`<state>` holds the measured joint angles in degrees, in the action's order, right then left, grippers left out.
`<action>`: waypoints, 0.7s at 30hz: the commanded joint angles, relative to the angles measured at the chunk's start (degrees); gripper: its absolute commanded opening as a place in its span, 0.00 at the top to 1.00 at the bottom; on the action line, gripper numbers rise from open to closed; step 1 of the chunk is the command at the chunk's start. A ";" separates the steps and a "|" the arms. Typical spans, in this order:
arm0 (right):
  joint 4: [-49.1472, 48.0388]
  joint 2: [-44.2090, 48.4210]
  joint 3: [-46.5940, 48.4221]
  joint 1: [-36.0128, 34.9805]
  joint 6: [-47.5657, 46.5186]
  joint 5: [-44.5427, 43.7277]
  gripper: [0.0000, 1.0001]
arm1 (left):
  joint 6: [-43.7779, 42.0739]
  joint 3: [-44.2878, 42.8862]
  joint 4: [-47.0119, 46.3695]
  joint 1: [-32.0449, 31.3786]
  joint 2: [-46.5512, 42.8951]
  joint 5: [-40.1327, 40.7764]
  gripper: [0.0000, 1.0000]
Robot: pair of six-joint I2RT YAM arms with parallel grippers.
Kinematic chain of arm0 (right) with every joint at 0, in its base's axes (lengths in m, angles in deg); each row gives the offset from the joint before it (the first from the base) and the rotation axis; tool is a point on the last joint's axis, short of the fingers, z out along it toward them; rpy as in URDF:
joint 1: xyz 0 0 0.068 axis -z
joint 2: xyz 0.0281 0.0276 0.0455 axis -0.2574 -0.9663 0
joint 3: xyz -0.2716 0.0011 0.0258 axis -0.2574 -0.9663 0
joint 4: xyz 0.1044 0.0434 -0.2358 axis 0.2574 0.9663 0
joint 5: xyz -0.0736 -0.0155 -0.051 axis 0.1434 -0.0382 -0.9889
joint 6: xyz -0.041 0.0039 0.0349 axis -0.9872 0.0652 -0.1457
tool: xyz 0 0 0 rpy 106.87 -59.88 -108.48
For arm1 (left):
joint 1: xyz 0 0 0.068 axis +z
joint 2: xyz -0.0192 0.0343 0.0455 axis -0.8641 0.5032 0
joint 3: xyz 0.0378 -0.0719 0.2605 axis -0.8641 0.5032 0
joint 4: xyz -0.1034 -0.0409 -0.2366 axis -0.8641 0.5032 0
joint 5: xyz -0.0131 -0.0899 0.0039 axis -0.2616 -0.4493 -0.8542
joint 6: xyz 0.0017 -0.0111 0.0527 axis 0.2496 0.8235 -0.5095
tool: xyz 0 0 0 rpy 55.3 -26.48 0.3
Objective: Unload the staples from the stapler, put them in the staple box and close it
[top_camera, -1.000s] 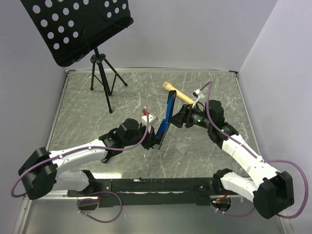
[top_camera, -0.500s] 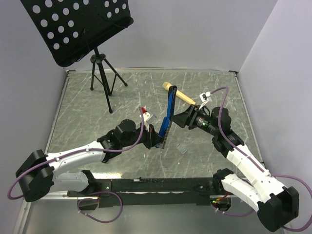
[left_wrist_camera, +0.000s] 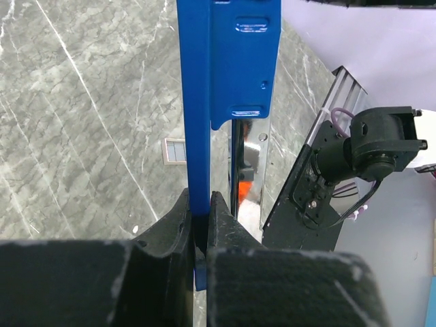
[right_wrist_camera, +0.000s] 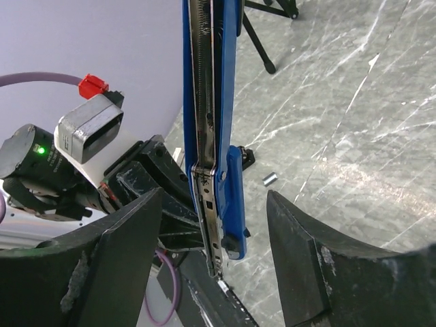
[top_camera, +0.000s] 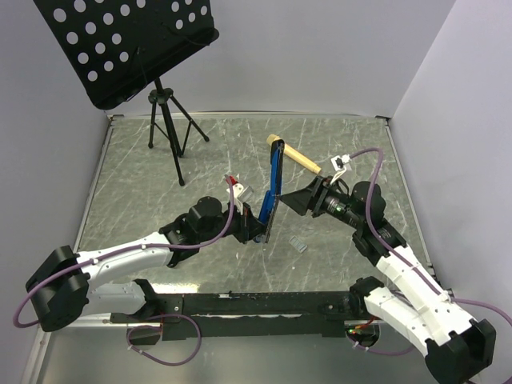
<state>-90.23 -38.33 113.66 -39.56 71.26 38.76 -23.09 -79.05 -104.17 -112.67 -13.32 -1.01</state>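
My left claw (left_wrist_camera: 201, 212) is clamped tight on the low end of the stapler (top_camera: 274, 190), standing it upright mid-table. My right claw (right_wrist_camera: 214, 211) gapes just right of it, empty. The staples (top_camera: 298, 245) lie on the table to its near right.

Risk: a sideways push from the right claw could twist the stapler out of the narrow pinch.

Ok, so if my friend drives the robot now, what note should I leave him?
Left hand: shut on the stapler, holding it upright.
Right hand: open, just right of the stapler, not gripping.
Done: a strip of staples lies on the table beside the stapler.
To do: probably check the rail for more, then set the stapler down.
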 commanded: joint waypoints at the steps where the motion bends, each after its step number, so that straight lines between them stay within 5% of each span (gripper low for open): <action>1: -1.55 -1.32 1.64 -0.58 -0.06 1.43 0.31 | 1.43 -1.30 -8.78 0.24 -1.10 0.34 0.99; 21: -2.35 -11.07 6.03 -9.02 -1.73 -9.63 0.40 | 6.54 -2.53 -8.34 0.32 0.56 3.07 0.99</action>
<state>-91.03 -48.65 115.98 -47.14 71.00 34.02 -16.69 -79.05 -106.27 -112.51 -12.18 1.38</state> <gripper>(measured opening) 0.642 0.080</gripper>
